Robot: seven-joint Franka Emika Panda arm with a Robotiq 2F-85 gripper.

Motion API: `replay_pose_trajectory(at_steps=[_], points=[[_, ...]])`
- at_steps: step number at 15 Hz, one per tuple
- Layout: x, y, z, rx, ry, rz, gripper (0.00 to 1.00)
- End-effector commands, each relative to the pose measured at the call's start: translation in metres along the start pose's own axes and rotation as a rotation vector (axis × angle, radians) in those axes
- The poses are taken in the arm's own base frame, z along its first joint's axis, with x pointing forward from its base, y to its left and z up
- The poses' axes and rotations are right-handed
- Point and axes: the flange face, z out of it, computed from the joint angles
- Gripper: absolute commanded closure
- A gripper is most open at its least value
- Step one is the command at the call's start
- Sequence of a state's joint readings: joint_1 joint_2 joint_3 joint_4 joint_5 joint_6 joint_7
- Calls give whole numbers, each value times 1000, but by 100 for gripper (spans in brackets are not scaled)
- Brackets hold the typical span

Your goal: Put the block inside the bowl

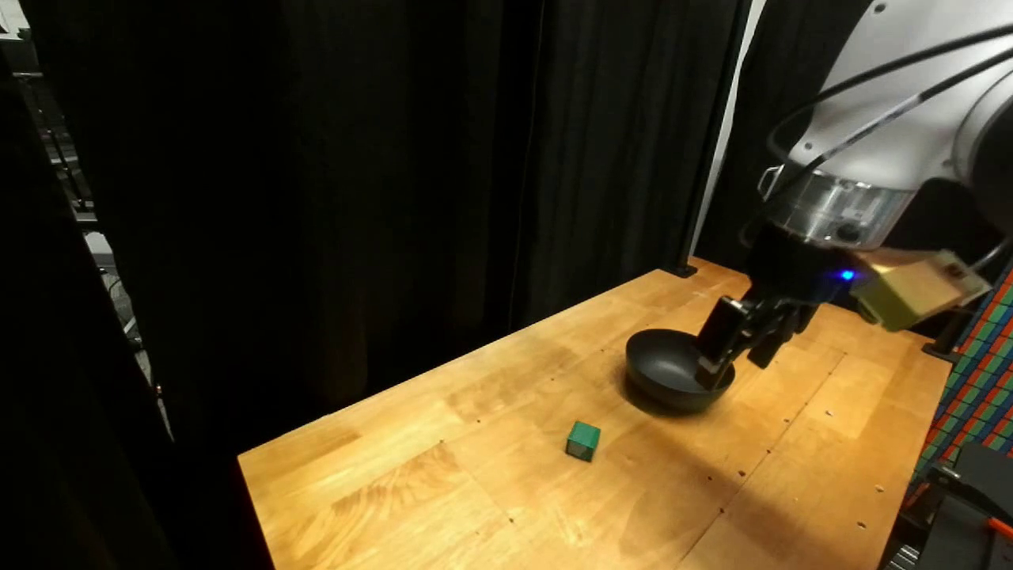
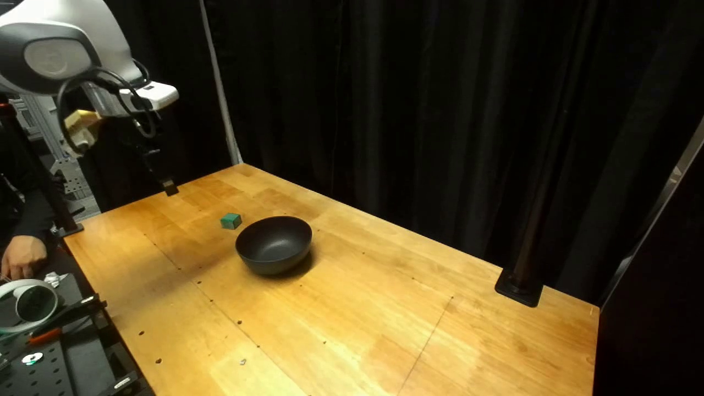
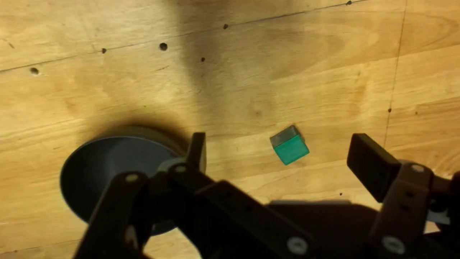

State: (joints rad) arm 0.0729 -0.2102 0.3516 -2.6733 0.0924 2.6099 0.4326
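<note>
Spread well apart, the black fingers (image 3: pixel 373 165) of a Robotiq gripper (image 3: pixel 284 154) loom in the foreground of the wrist view, with a green cube (image 3: pixel 290 147) showing between them on the wooden tabletop (image 3: pixel 305 82) below. The cube, its top face bright and one side darker, lies outside the round black bowl (image 2: pixel 275 242), near it but not touching; the bowl sits right side up on the same tabletop, partly hidden from the wrist by a finger. In an exterior view, a white Franka Emika Panda arm (image 1: pixel 886 152) extends from the top right, a blue light (image 1: pixel 847 275) glowing above the fingers beside a yellow fixture (image 1: pixel 914 291); from that angle one finger crosses in front of the bowl's rim. In an exterior view, the raised gripper hangs apart from cube and bowl alike, while a person's hand (image 2: pixel 25 254) below a dark sleeve (image 2: pixel 36 217) shows at the left of the frame, beyond the tabletop's side, and a black post base (image 2: pixel 520 291) stands along the back edge. Black curtains (image 2: pixel 412 110) form the backdrop in both exterior views.
</note>
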Motion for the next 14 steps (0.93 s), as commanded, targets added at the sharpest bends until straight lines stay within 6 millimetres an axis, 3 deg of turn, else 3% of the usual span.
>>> replay_pose_trajectory(at_steps=[1,6,14], points=[[23,-23,56,32,-12,-45,0],[48,-34,119,55,-28,-85,0],[73,-68,179,114,8,-60,0]])
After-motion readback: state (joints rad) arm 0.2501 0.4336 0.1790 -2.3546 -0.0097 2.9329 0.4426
